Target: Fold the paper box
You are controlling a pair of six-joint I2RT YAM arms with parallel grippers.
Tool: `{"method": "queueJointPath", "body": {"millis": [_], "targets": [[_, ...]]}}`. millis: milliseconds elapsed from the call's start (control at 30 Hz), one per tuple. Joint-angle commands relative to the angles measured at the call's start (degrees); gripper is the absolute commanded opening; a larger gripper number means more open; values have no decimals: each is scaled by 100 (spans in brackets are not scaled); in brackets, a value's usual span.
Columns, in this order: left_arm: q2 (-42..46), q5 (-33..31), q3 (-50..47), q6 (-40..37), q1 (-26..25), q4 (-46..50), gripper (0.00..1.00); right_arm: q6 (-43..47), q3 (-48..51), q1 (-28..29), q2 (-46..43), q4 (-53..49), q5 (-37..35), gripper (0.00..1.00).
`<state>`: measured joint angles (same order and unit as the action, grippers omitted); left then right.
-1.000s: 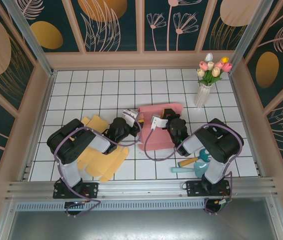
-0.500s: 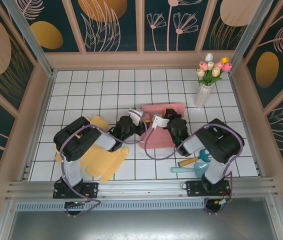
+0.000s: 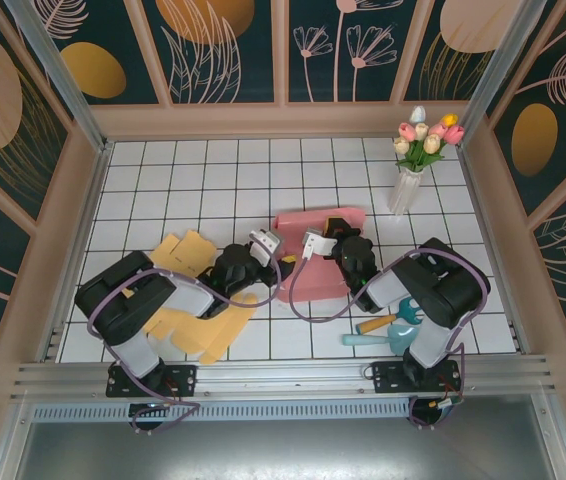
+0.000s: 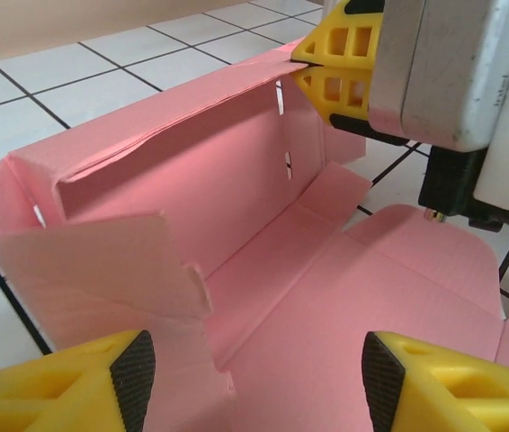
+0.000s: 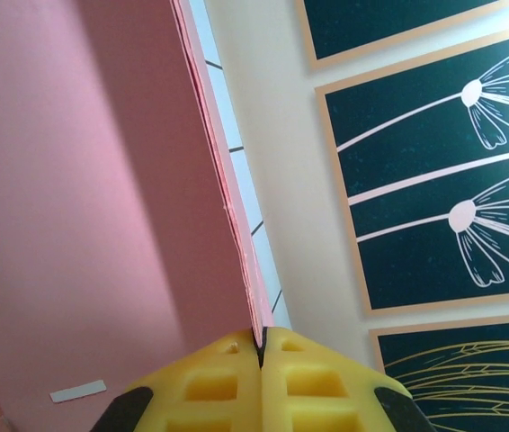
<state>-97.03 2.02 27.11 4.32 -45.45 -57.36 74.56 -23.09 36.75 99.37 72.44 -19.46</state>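
Paper box (image 4: 263,225): thin matte pink card, creased and slotted, partly erected, open side up, with flaps lying flat on the tiled table (image 4: 48,81). It sits directly ahead of the left gripper (image 4: 250,378), whose jaws stand apart and hold nothing. The long wall runs from that gripper's near left to its far right. There the right gripper (image 4: 313,67) is clenched on the wall's top edge. Yellow card sheets (image 3: 203,305) lie behind the left gripper. A tulip vase (image 3: 403,190) stands well beyond the right gripper.
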Motion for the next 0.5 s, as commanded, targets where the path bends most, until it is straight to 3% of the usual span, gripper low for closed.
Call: {"method": "queueJointPath", "body": {"millis": [0,167,333,467], "targets": [[247,-522,-223,175,22,-464,61,-213,50,38,-181,-105,162,0],[632,-589,-712,387,132,-1035,54,-214,43,44,-165,-121,201,0],[689,-476,-572,655,367,-450,51,-199,41,38,-138,-138,204,0],[346,92,-416,869,677,-411,47,-206,59,52,-164,-161,210,0]]}}
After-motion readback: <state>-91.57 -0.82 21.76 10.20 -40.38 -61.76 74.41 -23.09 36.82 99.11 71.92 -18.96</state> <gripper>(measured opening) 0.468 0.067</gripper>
